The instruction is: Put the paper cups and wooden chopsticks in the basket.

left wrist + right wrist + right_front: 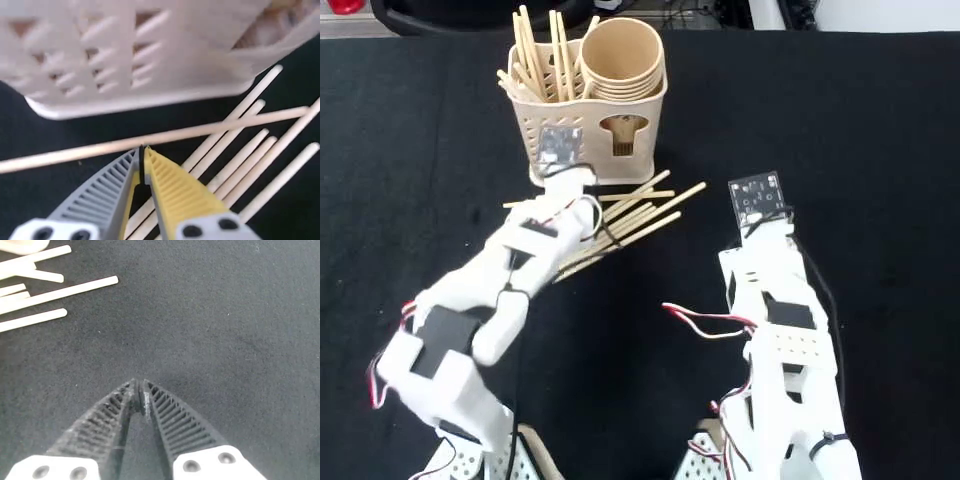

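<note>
1. Starting left: hovering low with the left gripper (142,152), showing jaws pinched tip to tip, gripping nothing by the look of it, nosing right up against one crosswise chopstick (165,135) just near of the basket (150,100).
2. Sliding right: seeing the loose wooden chopsticks (640,215) fanning out on the black cloth (880,150) at the basket's near foot. Also spotting more sticks (535,60) standing in the left compartment and the paper cups (623,55) nesting in the right one, so probably getting close to done.
3. Doing this grab well, imo: opening up first, straddling a single stick around its middle, squeezing across it, lifting level, avoiding dragging the neighbours along.
4. Far right: parking the right gripper (138,390) over bare cloth, jaws closed on nothing, well apart from the pile.
5. Struggling to make out: part of the pile hiding beneath the left arm (510,270), stick ends running off the wrist views, and not telling whether that crosswise one is touching the basket. So not counting what's left.
</note>
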